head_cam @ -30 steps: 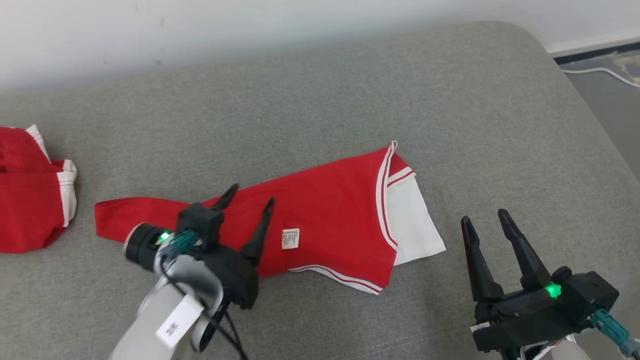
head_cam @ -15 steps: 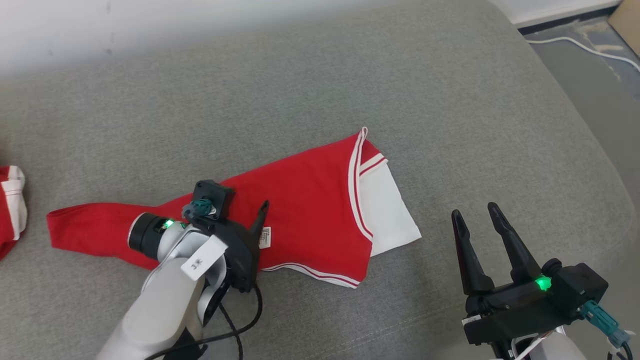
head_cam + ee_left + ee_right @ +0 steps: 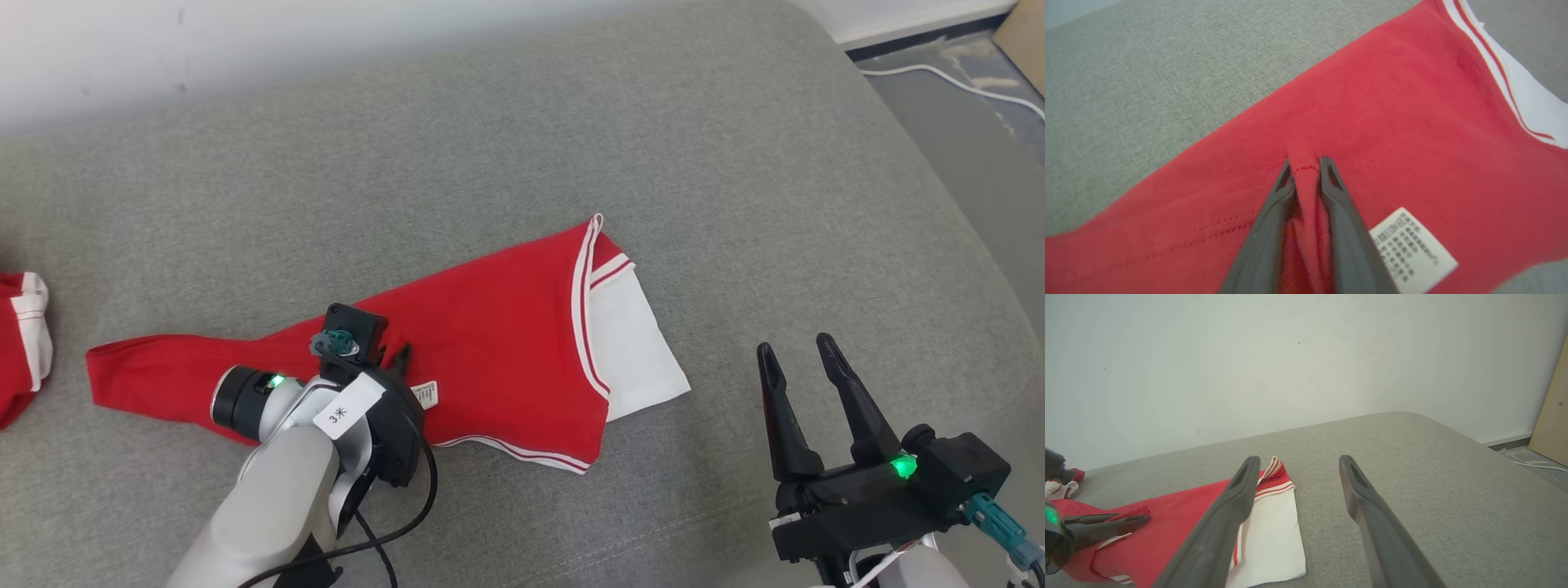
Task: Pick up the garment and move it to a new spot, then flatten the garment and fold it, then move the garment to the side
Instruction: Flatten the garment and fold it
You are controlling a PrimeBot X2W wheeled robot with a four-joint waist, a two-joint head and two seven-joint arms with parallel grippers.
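The garment (image 3: 498, 327) is a red shirt with white trim and a white sleeve, lying folded lengthwise across the grey cushion (image 3: 490, 147). My left gripper (image 3: 397, 358) is closing on a pinch of its red fabric near the care label (image 3: 424, 395). In the left wrist view the left gripper (image 3: 1303, 164) has a raised ridge of the garment (image 3: 1392, 122) squeezed between its fingers. My right gripper (image 3: 796, 353) hangs open to the right of the garment, clear of it. The right wrist view shows the right gripper (image 3: 1298, 463) open above the cushion, beyond the white sleeve (image 3: 1269, 535).
Another red and white garment (image 3: 20, 343) lies at the cushion's far left edge. A white wall (image 3: 1290, 355) rises behind the cushion. To the right, the floor (image 3: 980, 106) carries a white cable, beside a tan board (image 3: 1551, 416).
My left gripper has dropped onto the garment and is closing on a fold of red fabric. The head camera swung right over the first half second.
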